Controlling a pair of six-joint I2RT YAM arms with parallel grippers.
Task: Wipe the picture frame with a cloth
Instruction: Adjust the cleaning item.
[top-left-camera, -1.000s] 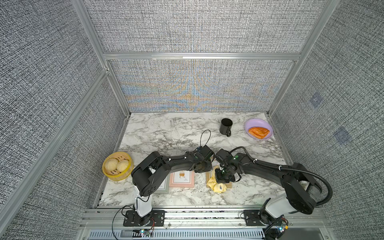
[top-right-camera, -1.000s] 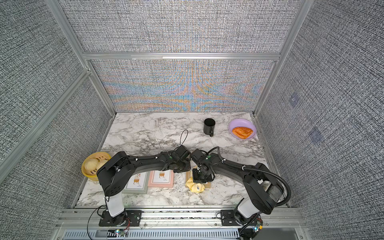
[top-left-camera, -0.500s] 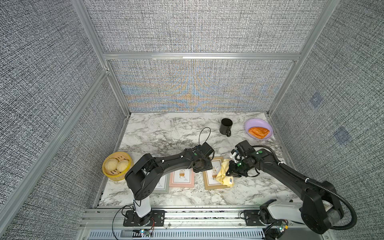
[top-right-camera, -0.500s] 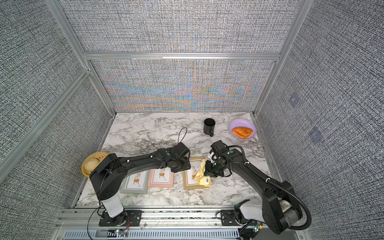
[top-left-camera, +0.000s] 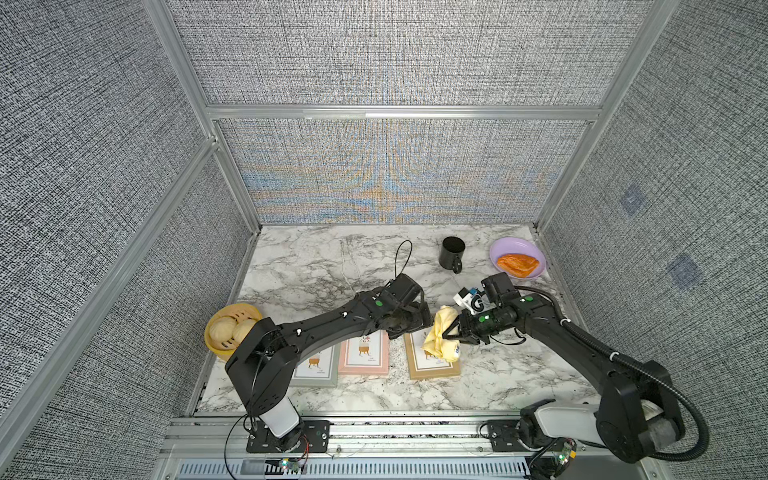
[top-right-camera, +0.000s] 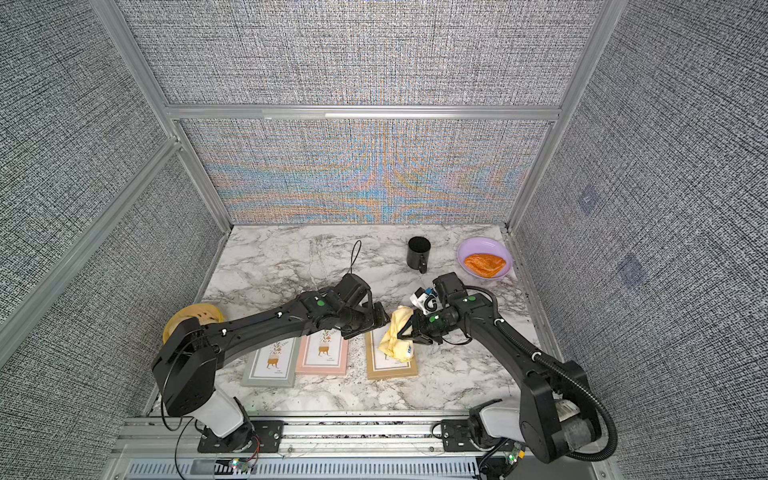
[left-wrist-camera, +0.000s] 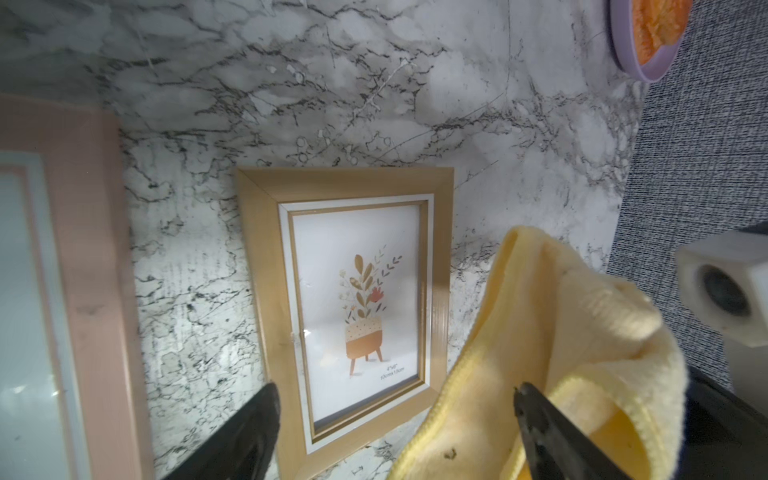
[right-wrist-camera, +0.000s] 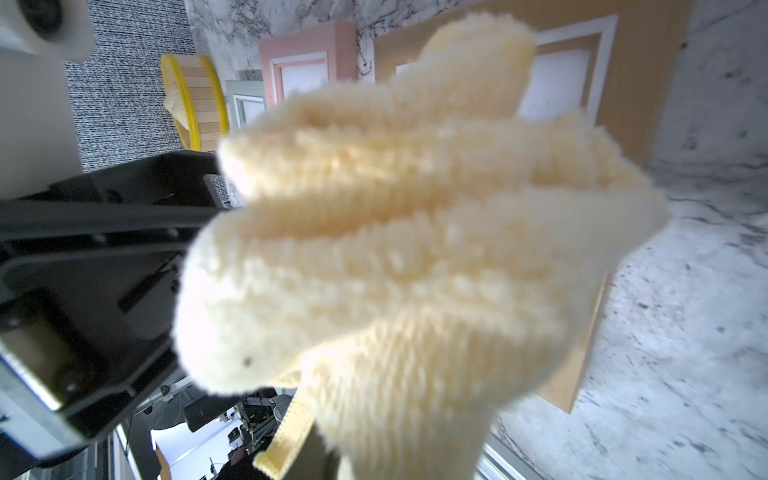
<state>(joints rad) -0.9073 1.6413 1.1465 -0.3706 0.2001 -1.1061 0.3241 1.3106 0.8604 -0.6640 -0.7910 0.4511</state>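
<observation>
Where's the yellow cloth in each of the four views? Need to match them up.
Top view: cloth mid-table, overlapping the tan frame at its far corner.
Top view: cloth near centre, overlapping the tan frame likewise.
Left wrist: cloth close up, overlapping the tan frame at its edge.
Right wrist: cloth fills the middle, blurred, tan frame behind.
Shared landmark: the tan frame.

cloth (top-left-camera: 439, 338) over frame (top-left-camera: 432, 368), mug and bowl on far tabletop (top-left-camera: 332, 266)

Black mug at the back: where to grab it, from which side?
I'd pinch the black mug at its rim from straight above, one finger inside the open mouth: it stands upright. Its handle faces the front edge, so take the rim on a side away from it.
</observation>
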